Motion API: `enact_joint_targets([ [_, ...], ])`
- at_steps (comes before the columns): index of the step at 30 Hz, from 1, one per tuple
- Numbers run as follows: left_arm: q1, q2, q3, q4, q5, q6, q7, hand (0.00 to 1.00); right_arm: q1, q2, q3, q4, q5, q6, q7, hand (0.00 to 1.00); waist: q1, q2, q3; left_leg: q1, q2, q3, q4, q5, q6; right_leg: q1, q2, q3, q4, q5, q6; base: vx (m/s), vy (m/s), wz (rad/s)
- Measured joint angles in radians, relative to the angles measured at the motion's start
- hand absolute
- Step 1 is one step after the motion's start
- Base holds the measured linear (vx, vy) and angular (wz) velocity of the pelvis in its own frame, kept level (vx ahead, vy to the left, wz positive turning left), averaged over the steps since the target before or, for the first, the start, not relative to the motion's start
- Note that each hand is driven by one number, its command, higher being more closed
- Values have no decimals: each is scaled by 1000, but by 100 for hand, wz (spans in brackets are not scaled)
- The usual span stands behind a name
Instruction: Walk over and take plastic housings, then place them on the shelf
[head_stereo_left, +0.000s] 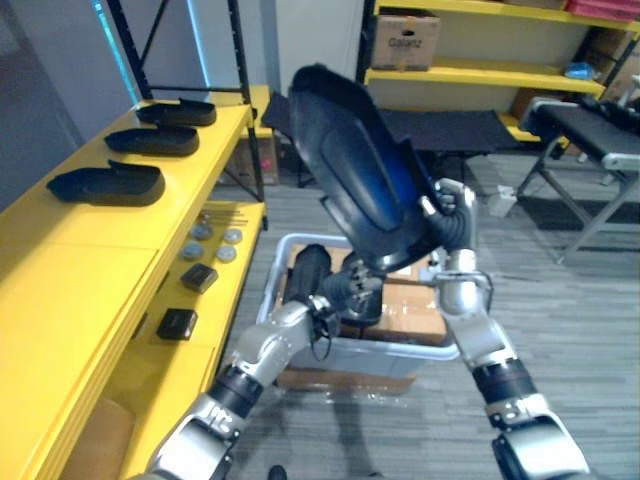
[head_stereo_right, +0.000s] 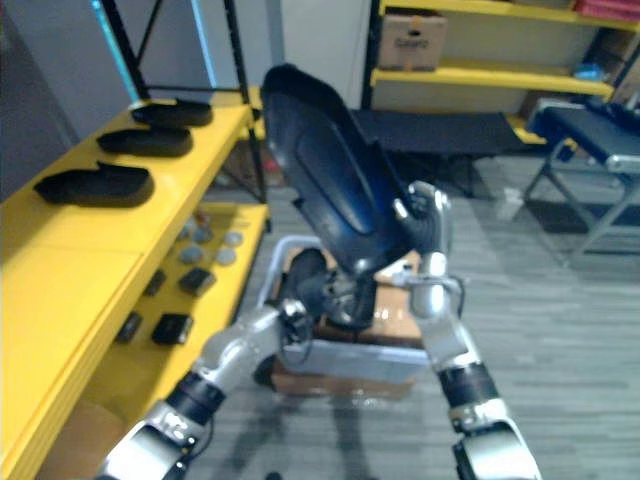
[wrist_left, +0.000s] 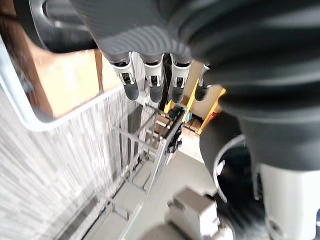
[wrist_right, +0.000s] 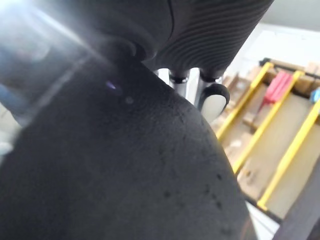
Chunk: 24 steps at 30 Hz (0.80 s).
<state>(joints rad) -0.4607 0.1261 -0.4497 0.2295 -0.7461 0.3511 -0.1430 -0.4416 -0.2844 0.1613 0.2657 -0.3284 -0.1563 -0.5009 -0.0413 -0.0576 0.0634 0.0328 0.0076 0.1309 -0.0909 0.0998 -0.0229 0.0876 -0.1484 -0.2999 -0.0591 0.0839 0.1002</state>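
Note:
A large dark plastic housing (head_stereo_left: 360, 175) with a blue sheen is held up tilted in front of me, above a bin. My right hand (head_stereo_left: 452, 215) grips its right edge, fingers curled round the rim; the right wrist view shows the housing's dark surface (wrist_right: 125, 165) with fingertips (wrist_right: 212, 100) past it. Under the housing's lower end is my left hand (head_stereo_left: 345, 292); its fingers (wrist_left: 150, 85) show fairly straight in the left wrist view. Three more dark housings (head_stereo_left: 108, 183) (head_stereo_left: 153, 140) (head_stereo_left: 178, 111) lie in a row on the yellow shelf (head_stereo_left: 70, 260) at my left.
A grey bin (head_stereo_left: 300, 243) holding cardboard boxes (head_stereo_left: 412, 305) stands on the floor below the hands. The shelf's lower level carries small black boxes (head_stereo_left: 177, 323) and round discs (head_stereo_left: 205, 240). A black table (head_stereo_left: 590, 130) stands at the right, yellow racks (head_stereo_left: 470, 75) behind.

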Motion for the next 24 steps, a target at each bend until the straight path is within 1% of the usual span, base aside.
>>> enact_joint_targets([
  [3, -4, -22, -2, 24, 0, -1, 16, 0, 0, 18, 16, 23, 0, 0, 1, 100, 0, 0, 0, 0, 0, 3, 0, -2, -4, -1, 0, 1, -2, -2, -4, -5, 1, -1],
  [6, -4, -25, -6, 28, 2, -3, 46, 0, 0, 29, 27, 30, 0, 0, 10, 100, 0, -1, 0, -1, 0, 12, 0, -2, -4, -3, 0, 3, -4, -2, -3, -3, 4, -3],
  [8, -4, -26, -7, 28, 9, -17, 76, 0, 1, 36, 33, 31, 1, 0, 19, 100, 0, -2, 1, -1, 0, 13, 0, -2, -4, -3, 0, 4, -4, 0, -1, 0, 0, 0],
  [12, 1, -26, -7, 31, 16, -31, 130, 0, 12, 58, 41, 42, 2, 0, 18, 100, 0, -7, 0, -1, 0, 13, 0, 0, -1, -4, -1, 3, -5, 1, 1, 8, -1, 0],
  [14, 7, -27, -8, 37, 21, -47, 141, 0, 24, 65, 41, 59, 2, -4, 15, 100, 1, -11, 1, -1, 0, 13, 0, 0, -1, -4, -1, 3, -5, 1, 1, 0, 0, 0],
  [15, 14, -28, -8, 37, 42, -53, 141, 0, 40, 69, 40, 61, 2, -4, 10, 100, 1, -14, 1, -1, 0, 13, 0, 0, -1, -4, -1, 3, -5, 1, 1, 0, 0, 0],
  [20, 29, -41, -8, 66, 67, -68, 144, 0, 84, 78, 40, 74, 1, -5, -3, 100, 0, -15, 1, -1, 0, 13, 0, 0, -1, -4, -1, 3, -5, 2, 1, 0, 0, 0],
  [22, 35, -55, -7, 66, 88, -85, 164, 0, 107, 78, 37, 74, 1, -17, -5, 100, 0, -16, 1, 0, 0, 13, 0, 0, -1, -4, -1, 4, -5, 2, 1, 0, 0, 0],
  [24, 35, -56, -2, 66, 88, -93, 179, 0, 123, 76, 34, 74, 1, -24, -5, 100, -1, -17, 0, 1, 0, 14, 0, 0, -1, -4, -1, 7, -5, 2, 1, -21, 2, -3],
])
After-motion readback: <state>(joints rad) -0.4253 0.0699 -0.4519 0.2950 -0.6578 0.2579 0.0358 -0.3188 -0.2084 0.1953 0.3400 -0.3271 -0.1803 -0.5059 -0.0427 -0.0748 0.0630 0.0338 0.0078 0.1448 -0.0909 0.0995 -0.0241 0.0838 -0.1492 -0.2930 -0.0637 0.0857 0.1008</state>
